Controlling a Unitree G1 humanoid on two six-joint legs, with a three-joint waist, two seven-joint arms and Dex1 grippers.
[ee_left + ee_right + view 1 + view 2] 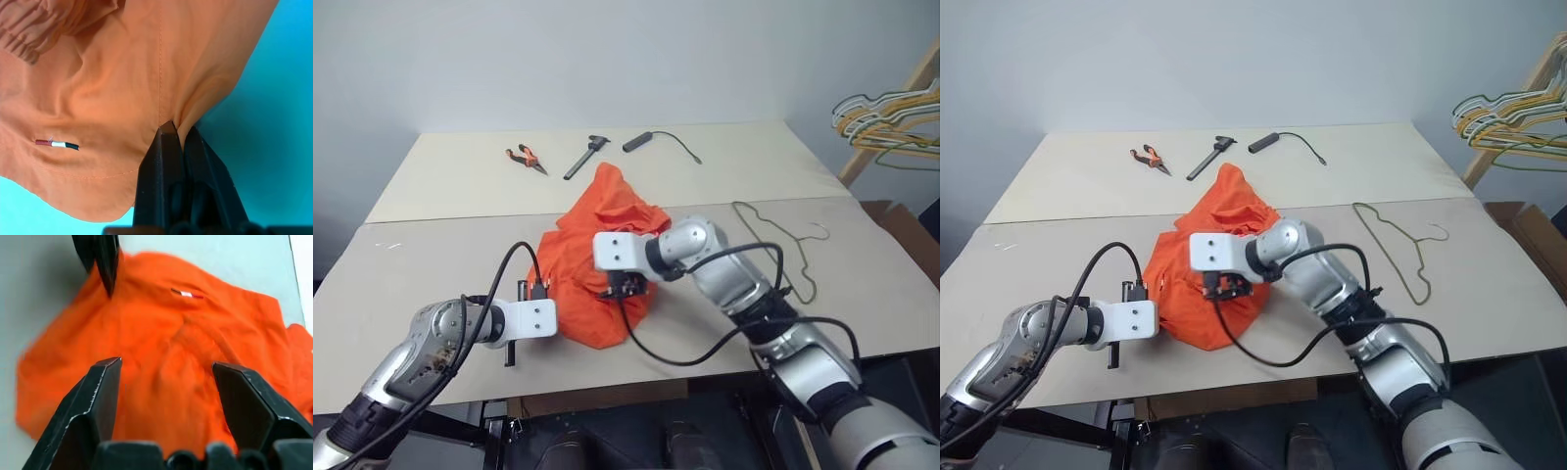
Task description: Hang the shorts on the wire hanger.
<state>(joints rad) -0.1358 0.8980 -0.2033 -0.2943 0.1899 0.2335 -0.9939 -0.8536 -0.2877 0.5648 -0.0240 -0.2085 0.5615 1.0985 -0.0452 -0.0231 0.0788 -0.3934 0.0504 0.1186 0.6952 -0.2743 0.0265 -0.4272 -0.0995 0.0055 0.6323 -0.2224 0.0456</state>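
Note:
The orange shorts (pixel 607 245) lie crumpled in a heap at the middle of the table. My left gripper (pixel 173 129) is shut on a fold of their near left edge, close to a hem and a small striped tag (pixel 56 144). My right gripper (pixel 167 364) hovers open just above the heap's near side, its black fingers (pixel 93 396) spread wide over the fabric with nothing between them. In the head view it sits at the heap's front (pixel 625 286). The wire hanger (pixel 773 245) lies flat on the table to the right of the shorts, hook toward the right.
At the table's back lie orange-handled pliers (pixel 526 157), a black caliper-like tool (pixel 585 157) and a black corded tool (pixel 651 140). A bunch of yellow, white and green hangers (pixel 891 117) hangs on a wooden rack at the far right. A cardboard box (pixel 906 230) stands below it.

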